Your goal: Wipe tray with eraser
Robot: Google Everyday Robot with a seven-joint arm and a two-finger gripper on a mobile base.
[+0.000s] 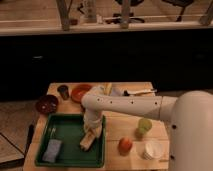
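The dark green tray (67, 132) lies on the front left of the wooden table. The tan eraser (88, 142) rests at an angle on the tray floor, near its right rim. My gripper (92, 131) reaches down from the white arm and sits right over the eraser's upper end. A blue-grey pad (52, 150) lies in the tray's front left corner.
A dark red bowl (47, 104), a dark cup (63, 91) and an orange bowl (81, 92) stand behind the tray. To its right are a green pear (144, 126), an orange-red fruit (125, 145) and a white cup (152, 149). Utensils (137, 92) lie at the back.
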